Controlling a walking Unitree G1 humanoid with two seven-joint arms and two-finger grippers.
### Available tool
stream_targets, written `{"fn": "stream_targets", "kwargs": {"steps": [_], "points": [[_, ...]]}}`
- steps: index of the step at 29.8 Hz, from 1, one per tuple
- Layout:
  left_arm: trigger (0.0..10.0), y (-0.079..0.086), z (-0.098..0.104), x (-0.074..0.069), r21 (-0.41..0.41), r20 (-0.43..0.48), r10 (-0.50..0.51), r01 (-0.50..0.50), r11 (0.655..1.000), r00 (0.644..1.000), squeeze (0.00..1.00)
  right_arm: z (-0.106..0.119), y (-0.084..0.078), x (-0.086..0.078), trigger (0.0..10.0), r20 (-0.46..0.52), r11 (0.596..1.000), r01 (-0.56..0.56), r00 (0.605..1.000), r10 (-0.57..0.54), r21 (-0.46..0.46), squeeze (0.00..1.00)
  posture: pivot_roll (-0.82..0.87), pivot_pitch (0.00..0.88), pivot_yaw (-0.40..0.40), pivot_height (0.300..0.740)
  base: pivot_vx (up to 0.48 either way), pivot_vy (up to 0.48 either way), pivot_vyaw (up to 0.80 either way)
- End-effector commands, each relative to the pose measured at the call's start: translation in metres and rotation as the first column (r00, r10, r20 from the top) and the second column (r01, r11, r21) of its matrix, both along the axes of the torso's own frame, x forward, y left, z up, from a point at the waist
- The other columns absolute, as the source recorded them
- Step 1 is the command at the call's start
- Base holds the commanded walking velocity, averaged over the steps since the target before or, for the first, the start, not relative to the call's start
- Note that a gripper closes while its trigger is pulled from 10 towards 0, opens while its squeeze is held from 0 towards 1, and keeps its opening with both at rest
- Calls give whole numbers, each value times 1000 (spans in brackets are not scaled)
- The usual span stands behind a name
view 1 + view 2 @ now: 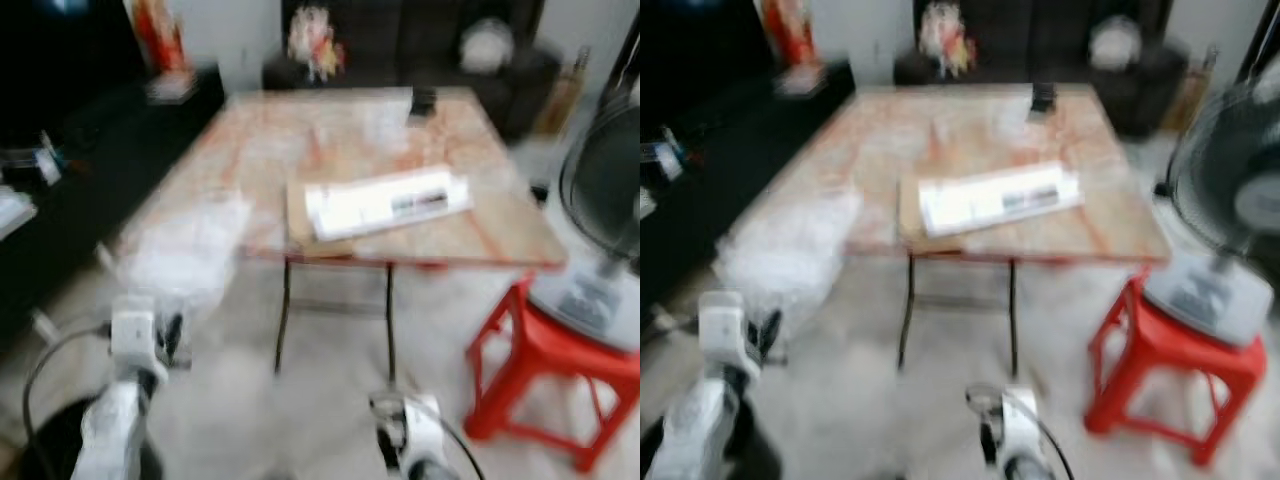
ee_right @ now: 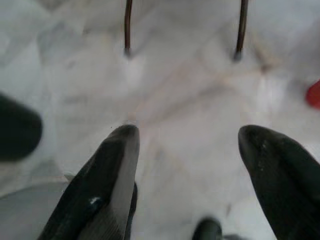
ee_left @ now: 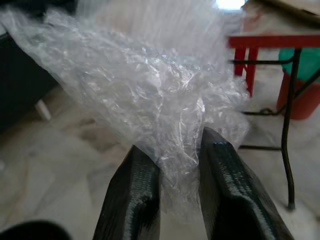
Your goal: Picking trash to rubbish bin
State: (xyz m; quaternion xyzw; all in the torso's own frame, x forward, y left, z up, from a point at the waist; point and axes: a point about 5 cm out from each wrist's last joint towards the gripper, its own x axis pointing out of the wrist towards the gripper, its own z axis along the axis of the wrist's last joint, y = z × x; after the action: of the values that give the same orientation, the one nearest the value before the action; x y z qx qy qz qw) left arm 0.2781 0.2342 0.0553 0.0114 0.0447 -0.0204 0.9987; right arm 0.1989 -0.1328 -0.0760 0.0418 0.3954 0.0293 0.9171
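Gripping crumpled clear plastic wrap (image 3: 150,100), your left gripper (image 3: 180,165) has its fingers clenched on it beside the bench (image 1: 400,150). Your right gripper (image 2: 187,150) hangs over the floor (image 2: 190,90), fingers spread.

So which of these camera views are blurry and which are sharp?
Both eye views are motion-blurred, smearing the table and red stool; left wrist view is sharp on the plastic wrap in the left gripper; right wrist view is soft around the right gripper.

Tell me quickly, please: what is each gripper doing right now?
Left gripper: shut on the bubble wrap.
Right gripper: open, holding nothing, pointing down at the floor.
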Motion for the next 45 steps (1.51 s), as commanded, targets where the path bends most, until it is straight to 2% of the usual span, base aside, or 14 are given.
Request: {"fn": "stream_targets", "kwargs": {"steps": [1,26,29,30,33,34,37,41,45], "points": [[10000,-2,12,8,13,45,-20,20,1000,999,0,2,3,3,10000,6,1000,-2,1000,2,10,0,33,0,65,740,-292,0,0],[10000,-4,9,8,5,38,-23,22,1000,999,0,2,-1,3,10000,7,1000,12,1000,-12,4,0,26,0,58,740,-291,0,0],[10000,0,-3,4,-5,-23,3,-3,1000,1000,0,1,-2,3,10000,5,1000,12,1000,-12,2,0,26,2,55,740,0,0,0],[10000,3,-15,0,-16,-88,16,-17,1000,996,0,1,-2,3,10000,5,1000,14,1000,-14,1,0,26,2,55,740,0,0,0],[10000,6,-33,-9,-37,-187,34,-42,998,982,0,1,-3,3,10000,1,1000,18,1000,-18,-3,0,26,2,55,740,0,0,0],[10000,6,-33,-9,-37,-187,34,-42,998,982,0,1,-3,3,10000,1,1000,18,1000,-18,-3,0,26,2,55,740,0,0,0],[10000,11,-56,-24,-40,-299,72,-88,995,952,0,0,-6,1,10000,-9,1000,25,1000,-25,-9,0,18,9,51,740,0,0,0],[10000,13,-73,-38,-33,-387,117,-141,989,915,0,-2,-12,-3,10000,-20,999,31,999,-31,-19,0,1,16,35,740,0,0,0],[10000,11,-83,-45,-28,-438,126,-153,988,890,0,-3,-17,-5,10000,-26,999,25,999,-26,-33,0,-6,20,25,740,0,0,0]]}}
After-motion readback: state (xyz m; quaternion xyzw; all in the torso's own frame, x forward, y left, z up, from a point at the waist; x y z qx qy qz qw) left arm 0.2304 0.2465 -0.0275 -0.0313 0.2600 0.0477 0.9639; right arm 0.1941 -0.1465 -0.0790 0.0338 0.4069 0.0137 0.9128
